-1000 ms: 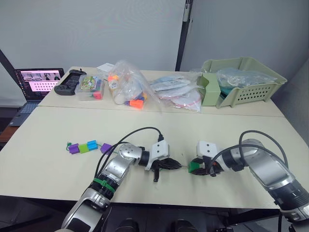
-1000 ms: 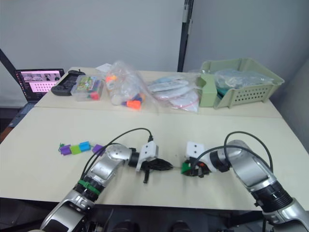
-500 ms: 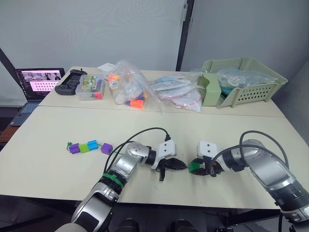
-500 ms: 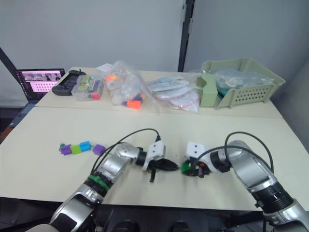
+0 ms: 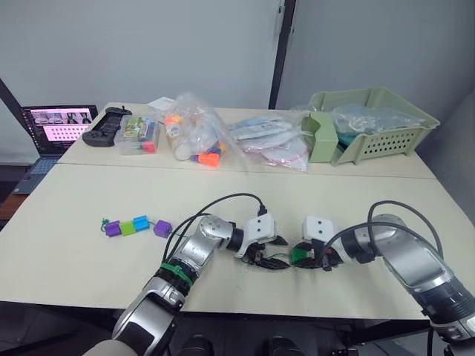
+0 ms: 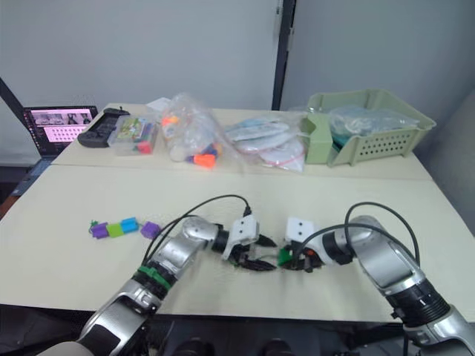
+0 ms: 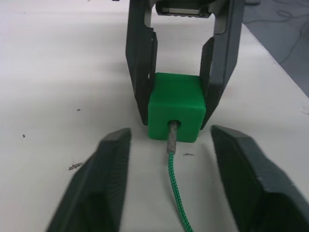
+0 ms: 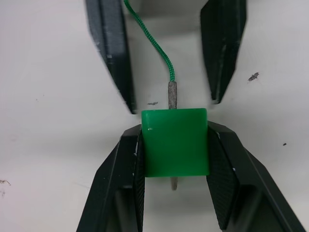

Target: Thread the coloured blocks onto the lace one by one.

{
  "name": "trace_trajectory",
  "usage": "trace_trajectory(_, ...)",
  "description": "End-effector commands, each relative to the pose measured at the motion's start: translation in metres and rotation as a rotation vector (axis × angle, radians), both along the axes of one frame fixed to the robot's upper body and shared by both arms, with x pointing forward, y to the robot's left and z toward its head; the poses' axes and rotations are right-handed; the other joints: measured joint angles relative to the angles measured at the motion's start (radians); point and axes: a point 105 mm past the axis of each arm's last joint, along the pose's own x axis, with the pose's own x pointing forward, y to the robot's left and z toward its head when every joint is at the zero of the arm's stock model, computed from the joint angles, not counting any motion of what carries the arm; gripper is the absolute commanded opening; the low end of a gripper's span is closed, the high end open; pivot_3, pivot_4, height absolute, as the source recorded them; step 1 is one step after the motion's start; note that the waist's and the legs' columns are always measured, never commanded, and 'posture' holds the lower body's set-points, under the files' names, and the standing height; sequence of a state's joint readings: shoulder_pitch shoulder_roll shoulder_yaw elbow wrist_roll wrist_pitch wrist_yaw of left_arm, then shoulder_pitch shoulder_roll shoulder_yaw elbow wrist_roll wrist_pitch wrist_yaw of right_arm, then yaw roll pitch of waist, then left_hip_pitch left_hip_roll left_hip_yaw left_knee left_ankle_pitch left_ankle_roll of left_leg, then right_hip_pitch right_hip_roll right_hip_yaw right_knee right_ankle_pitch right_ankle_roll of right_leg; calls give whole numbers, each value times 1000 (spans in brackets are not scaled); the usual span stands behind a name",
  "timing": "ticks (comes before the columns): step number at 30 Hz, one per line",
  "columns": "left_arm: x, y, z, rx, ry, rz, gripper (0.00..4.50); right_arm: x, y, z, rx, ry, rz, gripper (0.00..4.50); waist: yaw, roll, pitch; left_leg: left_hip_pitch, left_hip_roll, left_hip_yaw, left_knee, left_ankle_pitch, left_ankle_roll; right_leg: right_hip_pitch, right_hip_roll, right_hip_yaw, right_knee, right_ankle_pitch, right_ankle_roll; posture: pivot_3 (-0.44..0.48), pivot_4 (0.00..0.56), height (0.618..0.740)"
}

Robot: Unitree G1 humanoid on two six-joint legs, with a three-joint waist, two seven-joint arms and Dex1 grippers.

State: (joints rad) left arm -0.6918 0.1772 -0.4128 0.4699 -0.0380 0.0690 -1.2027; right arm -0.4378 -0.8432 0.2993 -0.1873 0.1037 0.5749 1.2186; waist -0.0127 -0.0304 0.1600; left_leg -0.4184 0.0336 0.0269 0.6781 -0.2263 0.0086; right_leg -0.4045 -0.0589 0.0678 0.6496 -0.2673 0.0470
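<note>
One basket [image 5: 386, 137] holds bagged items.

Workspace: two cream worktops against a pale grey wall.

The near worktop [image 5: 74, 222] butts against a far worktop [image 5: 237, 167] along one seam. Behind the far worktop stands the plain wall [image 5: 148, 44], split by a dark vertical post [image 5: 278, 52]. Lighting is even and diffuse.

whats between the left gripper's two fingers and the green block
In the left wrist view, the lace runs between the open left gripper fingers, its stiff tip in the dark green block; bare table otherwise.
</note>
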Motion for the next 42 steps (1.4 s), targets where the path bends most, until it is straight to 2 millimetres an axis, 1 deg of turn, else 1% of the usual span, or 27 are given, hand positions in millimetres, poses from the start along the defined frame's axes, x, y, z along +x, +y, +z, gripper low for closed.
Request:
trace_trajectory(1,0,12,0,47,-45,-2,3256,-1,4,2,17,-11,17,1176,-3,0,0,0,0,0,0,0,0,0,0,0,0,0,0,0,150,732)
trace_trajectory(6,-2,19,0,54,-25,23,3256,0,5,1,18,-11,20,1176,-1,0,0,1,0,0,0,0,0,0,0,0,0,0,0,0,150,732)
trace_trajectory(9,-2,20,0,57,-15,26,2408,0,5,1,16,-13,24,1176,-2,0,0,1,0,0,0,0,0,1,0,0,0,0,0,0,150,732)
trace_trajectory(13,-3,15,3,47,-6,15,1114,1,6,1,15,-18,27,1176,-2,0,0,1,0,0,0,0,0,0,0,0,0,0,0,0,150,732)
trace_trajectory(14,-3,14,3,45,-5,13,731,1,6,2,15,-19,27,1176,-2,0,0,1,0,0,0,0,0,0,0,0,0,0,0,0,150,732)
trace_trajectory(15,-3,13,4,44,-4,12,500,1,6,2,15,-19,28,1176,-2,0,0,1,0,0,0,0,0,0,0,0,0,0,0,0,150,732)
trace_trajectory(16,-3,12,4,41,-3,12,116,1,6,2,15,-19,27,1176,-2,0,0,1,0,0,0,0,0,0,0,0,0,0,0,0,150,732)
trace_trajectory(17,-3,11,5,40,-3,9,10,1,6,2,15,-20,27,1176,-2,0,0,1,0,0,0,0,0,0,0,0,0,0,0,0,150,732)
trace_trajectory(18,-4,9,5,37,-3,5,0,1,5,2,14,-21,26,1176,-2,0,0,1,0,0,0,0,0,0,0,0,0,0,0,0,150,732)
trace_trajectory(27,-6,-17,6,39,-22,-54,0,-1,6,2,13,-17,25,1176,-1,0,0,1,0,0,0,0,0,1,0,0,0,0,0,0,150,732)
trace_trajectory(31,-7,-23,3,61,-9,-69,0,-1,7,3,13,-18,26,1176,-1,0,0,1,0,0,0,0,0,0,0,0,0,0,0,0,150,732)
trace_trajectory(34,-5,-29,10,23,3,-44,0,-1,7,3,13,-18,25,1176,0,0,0,1,0,0,0,0,0,1,0,0,0,0,0,0,150,732)
trace_trajectory(35,-4,-29,12,14,9,-40,586,-2,7,3,14,-17,25,1176,0,0,0,1,0,0,1,0,0,1,0,0,0,0,0,0,150,732)
trace_trajectory(39,-2,-22,15,14,2,-34,1821,-2,7,3,14,-13,23,1176,0,0,0,1,0,0,1,0,0,1,0,0,0,0,0,0,150,732)
trace_trajectory(42,-1,-17,20,11,-9,-28,2866,-2,8,2,13,-12,21,1176,0,0,0,1,0,0,0,0,0,1,0,0,0,0,0,0,150,732)
